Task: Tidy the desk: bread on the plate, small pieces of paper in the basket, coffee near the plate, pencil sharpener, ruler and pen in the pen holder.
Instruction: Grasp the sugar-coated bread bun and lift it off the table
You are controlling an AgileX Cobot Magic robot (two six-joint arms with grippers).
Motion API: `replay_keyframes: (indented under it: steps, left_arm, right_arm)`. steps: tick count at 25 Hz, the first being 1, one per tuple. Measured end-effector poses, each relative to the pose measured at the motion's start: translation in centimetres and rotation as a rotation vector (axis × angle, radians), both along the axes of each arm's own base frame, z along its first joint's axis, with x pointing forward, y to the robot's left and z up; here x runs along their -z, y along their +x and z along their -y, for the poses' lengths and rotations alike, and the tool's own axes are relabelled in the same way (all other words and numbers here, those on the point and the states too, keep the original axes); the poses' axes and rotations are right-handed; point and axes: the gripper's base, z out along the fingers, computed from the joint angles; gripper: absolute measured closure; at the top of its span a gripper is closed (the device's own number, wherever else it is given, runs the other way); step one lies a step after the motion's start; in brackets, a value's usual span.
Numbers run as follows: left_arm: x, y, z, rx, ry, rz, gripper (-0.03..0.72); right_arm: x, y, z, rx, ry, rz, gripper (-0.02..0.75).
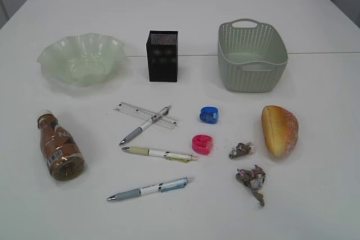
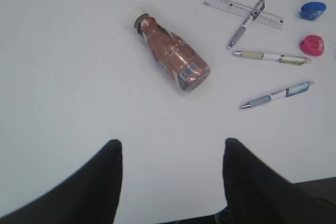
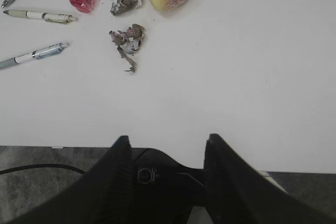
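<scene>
On the white desk the bread lies at the right, with two paper scraps to its left. The coffee lies on its side at the left. A clear ruler sits under one of three pens. Blue and pink pencil sharpeners lie in the middle. Plate, pen holder and basket stand in a row behind. My left gripper is open and empty, short of the coffee. My right gripper is open over the front edge, well short of the scraps.
Neither arm shows in the exterior view. The desk's front edge runs just under my right gripper, with grey floor below. A thin seam crosses the desk behind the basket.
</scene>
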Motion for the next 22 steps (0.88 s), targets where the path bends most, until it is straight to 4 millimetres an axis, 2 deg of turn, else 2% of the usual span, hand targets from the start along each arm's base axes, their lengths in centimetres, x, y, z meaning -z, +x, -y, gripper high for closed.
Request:
replay_keyframes:
  steps: [6,8,11,13,16,22]
  left_arm:
    - [-4.4,5.1,0.3,0.02,-0.005,-0.087,0.244]
    - [-6.4,6.7,0.4,0.022,-0.007,-0.055,0.244]
    - [-7.6,9.7,0.4,0.022,-0.007,-0.061,0.244]
    - [-7.7,11.3,0.5,0.022,-0.007,-0.076,0.243]
    - [-7.1,13.6,0.5,0.022,-0.006,-0.121,0.242]
    - [-5.0,16.4,0.7,0.026,-0.017,-0.212,0.242]
  right_arm:
    - [-0.9,5.7,-1.2,-0.005,0.036,-0.171,0.391]
    - [-1.2,7.7,-1.7,-0.01,0.064,-0.218,0.335]
    - [-1.2,11.1,-2.3,-0.009,0.071,-0.285,0.227]
    - [-1.0,13.3,-2.6,-0.007,0.067,-0.323,0.19]
    - [-0.7,16.0,-2.9,-0.002,0.065,-0.338,0.172]
    - [1.9,19.5,-3.3,0.016,0.064,-0.387,0.17]
